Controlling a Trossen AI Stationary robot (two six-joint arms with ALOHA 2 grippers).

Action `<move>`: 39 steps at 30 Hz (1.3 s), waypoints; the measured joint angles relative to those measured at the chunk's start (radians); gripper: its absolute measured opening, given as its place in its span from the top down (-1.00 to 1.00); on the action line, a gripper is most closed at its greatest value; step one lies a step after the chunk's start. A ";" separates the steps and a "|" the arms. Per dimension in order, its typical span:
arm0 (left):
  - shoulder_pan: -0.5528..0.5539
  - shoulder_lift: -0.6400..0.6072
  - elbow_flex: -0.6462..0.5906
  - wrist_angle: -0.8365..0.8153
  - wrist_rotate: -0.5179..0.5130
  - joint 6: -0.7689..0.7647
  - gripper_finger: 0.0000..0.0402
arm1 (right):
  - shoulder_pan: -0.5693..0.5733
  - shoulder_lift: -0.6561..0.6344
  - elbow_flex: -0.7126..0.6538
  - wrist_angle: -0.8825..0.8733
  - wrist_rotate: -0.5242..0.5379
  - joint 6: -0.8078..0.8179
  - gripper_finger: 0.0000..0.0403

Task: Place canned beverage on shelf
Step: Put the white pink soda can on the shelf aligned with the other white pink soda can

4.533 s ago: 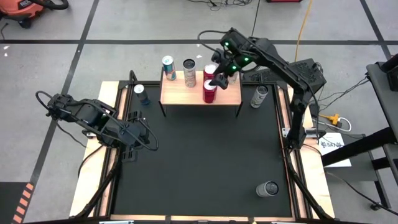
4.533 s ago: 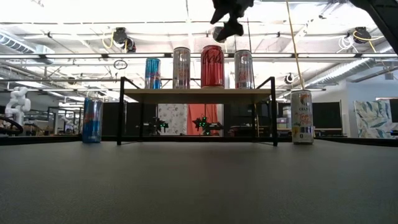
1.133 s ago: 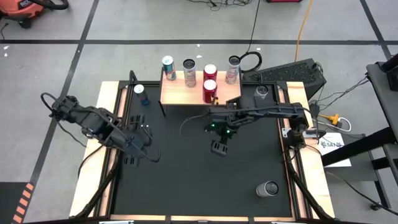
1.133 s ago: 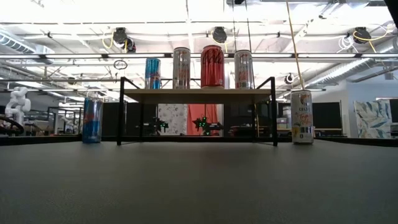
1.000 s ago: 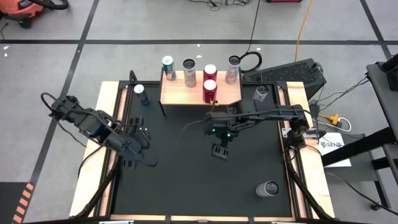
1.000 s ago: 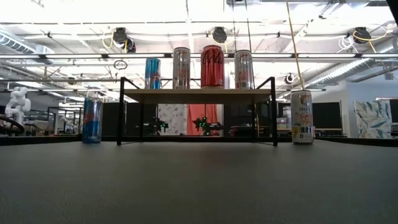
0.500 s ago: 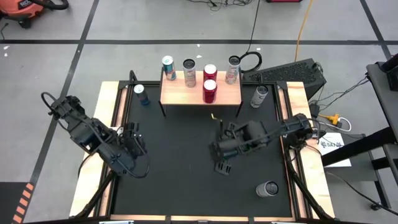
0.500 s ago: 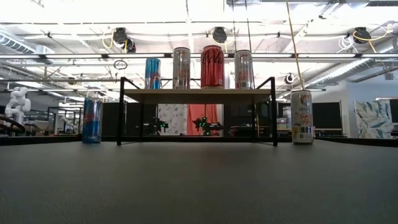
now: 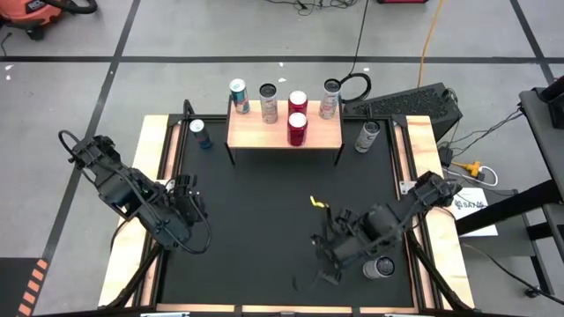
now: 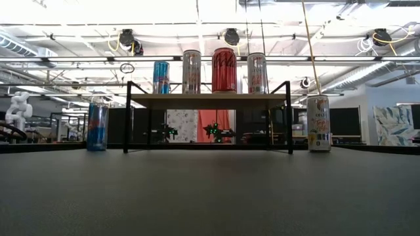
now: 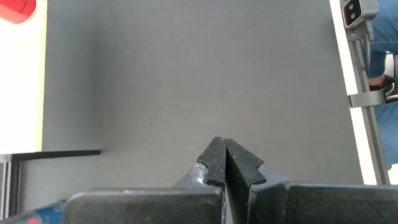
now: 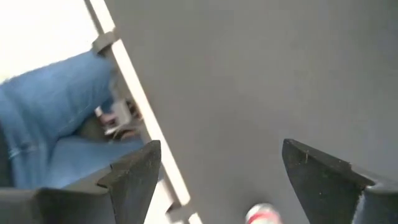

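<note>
Your shelf [image 9: 284, 132] at the table's far edge holds five upright cans: a teal one [image 9: 239, 95], a pale one [image 9: 268, 101], two red ones [image 9: 297, 129] and a silver one [image 9: 330, 97]. A blue can [image 9: 201, 133] stands just left of it, a white can [image 9: 367, 136] right. Your right gripper [image 9: 328, 260] hangs well above the mat's near right, fingers spread and empty, beside an upright can [image 9: 382, 268]. Your left gripper [image 9: 182, 214] sits pinched closed at the left edge.

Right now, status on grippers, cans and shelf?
Left gripper shut, idle. Right gripper open, empty, near upright can. Shelf holds five cans. No obstruction seen.
</note>
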 joint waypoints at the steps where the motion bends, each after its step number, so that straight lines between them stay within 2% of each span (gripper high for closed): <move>1: 0.000 0.000 0.000 0.000 0.000 0.000 1.00 | 0.016 0.000 0.000 0.000 -0.014 0.017 -0.57; 6: 0.000 0.000 0.000 0.000 0.000 0.000 1.00 | 0.082 0.000 0.000 0.000 -0.065 0.103 -0.57; 20: 0.001 0.000 0.000 -0.002 0.002 0.001 1.00 | 0.201 0.000 0.000 -0.001 -0.090 0.347 -0.57; 30: 0.001 0.000 0.000 -0.001 -0.015 0.000 1.00 | 0.255 0.000 0.000 0.000 -0.078 0.441 -0.57; 39: 0.001 0.000 0.000 0.000 -0.013 -0.128 1.00 | 0.292 -0.002 -0.138 -0.001 -0.070 0.451 -0.57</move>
